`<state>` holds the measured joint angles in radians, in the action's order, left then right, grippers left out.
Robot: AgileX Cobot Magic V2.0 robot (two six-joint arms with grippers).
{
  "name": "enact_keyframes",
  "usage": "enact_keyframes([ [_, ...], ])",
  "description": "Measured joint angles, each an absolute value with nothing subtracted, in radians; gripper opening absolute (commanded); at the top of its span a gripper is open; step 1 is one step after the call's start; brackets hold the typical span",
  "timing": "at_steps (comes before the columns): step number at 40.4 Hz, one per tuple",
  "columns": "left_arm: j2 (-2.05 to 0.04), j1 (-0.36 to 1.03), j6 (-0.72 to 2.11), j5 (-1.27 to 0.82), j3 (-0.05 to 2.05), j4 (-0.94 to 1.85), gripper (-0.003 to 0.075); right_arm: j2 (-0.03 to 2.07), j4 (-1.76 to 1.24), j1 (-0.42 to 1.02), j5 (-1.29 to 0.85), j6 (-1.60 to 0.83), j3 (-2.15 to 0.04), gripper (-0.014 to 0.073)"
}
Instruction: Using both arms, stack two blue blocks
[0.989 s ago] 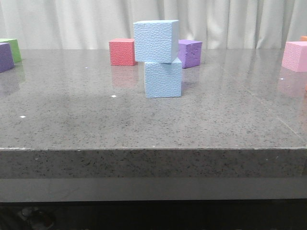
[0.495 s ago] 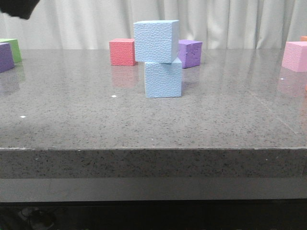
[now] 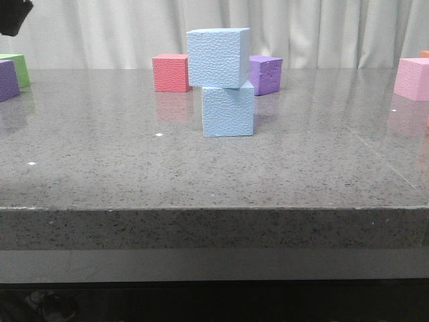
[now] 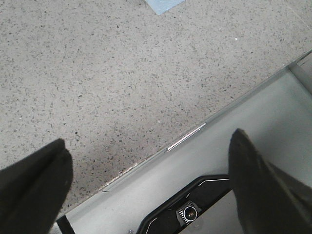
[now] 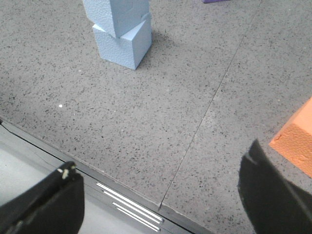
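Observation:
Two pale blue blocks stand stacked in the middle of the table. The upper block [image 3: 218, 58] sits a little to the left on the lower block [image 3: 228, 111]. The right wrist view shows the same stack, upper block [image 5: 114, 14] on lower block [image 5: 124, 43]. My left gripper [image 4: 146, 141] is open and empty over the table's front edge; only a corner of a blue block [image 4: 165, 5] shows there. My right gripper [image 5: 160, 163] is open and empty, near the front edge, well apart from the stack. A dark part of the left arm [image 3: 12, 17] shows at the top left.
Behind the stack are a red cube [image 3: 170, 72] and a purple cube [image 3: 266, 74]. At the far left stand a purple cube [image 3: 8, 79] and a green cube [image 3: 19, 67]. A pink cube [image 3: 411, 78] is at the far right. An orange cube [image 5: 297, 134] lies by my right gripper.
A dark part of the left arm came into the front view's top left corner, then drew back towards the edge. The stacked blocks have not moved.

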<state>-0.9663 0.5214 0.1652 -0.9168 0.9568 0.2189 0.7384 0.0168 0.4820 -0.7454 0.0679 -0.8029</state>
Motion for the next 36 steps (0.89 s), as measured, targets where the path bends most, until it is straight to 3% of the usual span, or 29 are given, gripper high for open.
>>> enact_keyframes([
  [5,-0.966,0.521,0.165,-0.915,0.957,0.219,0.0393,0.738,0.017,0.482,-0.752,0.068,-0.803,0.0448],
  [14,-0.966,0.521,0.165,-0.915,0.957,0.219,0.0109,0.738,0.017,0.482,-0.759,0.068,-0.803,0.0043],
  [18,-0.966,0.521,0.165,-0.915,0.957,0.219,0.0016,0.738,0.017,0.482,-0.759,0.068,-0.803,-0.0069],
  [20,-0.966,0.521,0.165,-0.915,0.957,0.219,-0.0018,0.738,0.017,0.482,-0.760,0.068,-0.803,-0.0067],
  [36,-0.966,0.521,0.165,-0.917,0.957,0.219,-0.0018,0.738,0.017,0.482,-0.766,0.068,-0.803,-0.0069],
])
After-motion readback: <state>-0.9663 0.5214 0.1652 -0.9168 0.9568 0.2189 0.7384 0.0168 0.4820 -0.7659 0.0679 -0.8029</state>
